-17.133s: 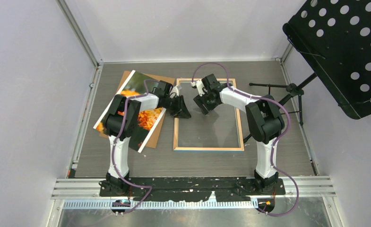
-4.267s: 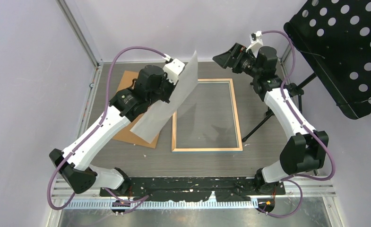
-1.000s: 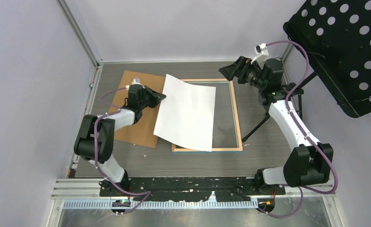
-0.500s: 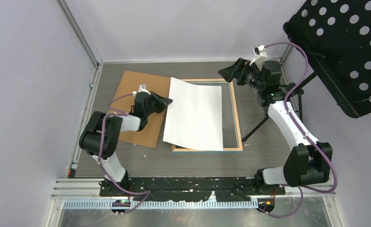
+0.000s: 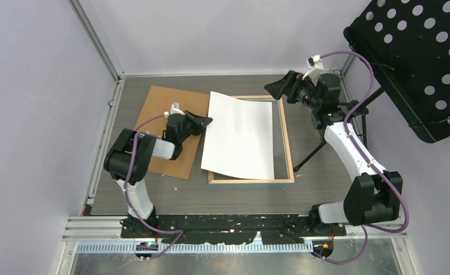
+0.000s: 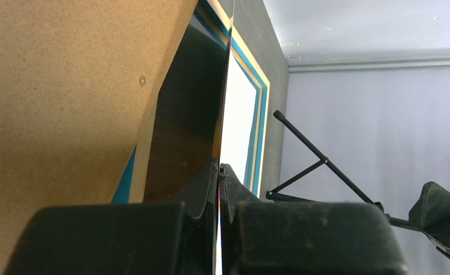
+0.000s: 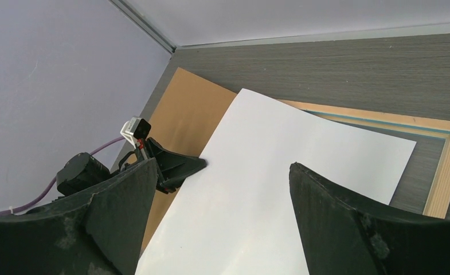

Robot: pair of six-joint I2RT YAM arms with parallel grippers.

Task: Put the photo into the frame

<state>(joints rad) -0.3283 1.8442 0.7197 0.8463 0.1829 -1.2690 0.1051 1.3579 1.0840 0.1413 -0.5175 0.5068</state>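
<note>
Pinching the large rectangular photo (image 5: 239,137) by its edge in my clenched left claw (image 5: 206,121), white back up, so it drapes face-down ahead of the claw over the thin wood-coloured rectangular frame (image 5: 289,150); my right claw (image 5: 270,87) hangs released, empty, beyond.

Your left gripper (image 5: 204,121) sits low, elbow folded back, jaws pinched shut on the photo (image 5: 239,137) edge. Right gripper (image 5: 275,87) hangs high, arm stretched out, jaws wide.
</note>
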